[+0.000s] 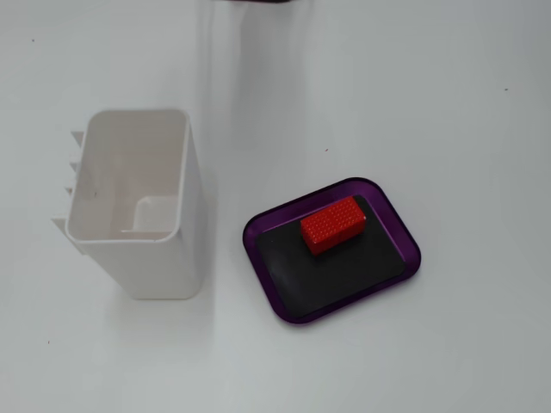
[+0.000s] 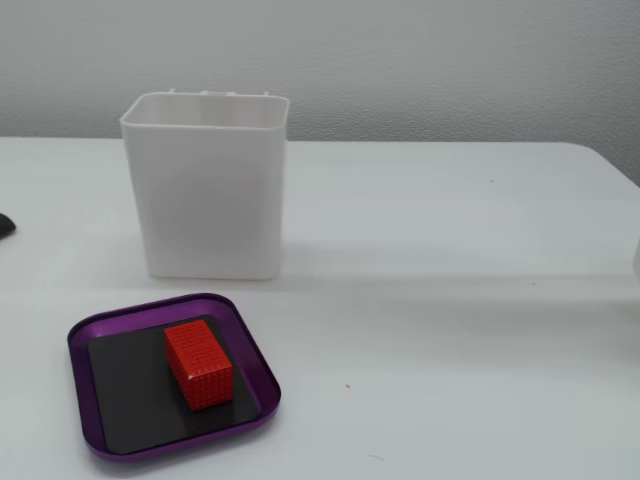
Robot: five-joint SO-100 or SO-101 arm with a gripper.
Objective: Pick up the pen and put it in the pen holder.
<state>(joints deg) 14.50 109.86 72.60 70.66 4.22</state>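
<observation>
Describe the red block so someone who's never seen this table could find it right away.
Start at the tall white pen holder; the flat purple tray lies on the table near it. On the tray's black inner pad sits the red block, the only bright red thing here.
</observation>
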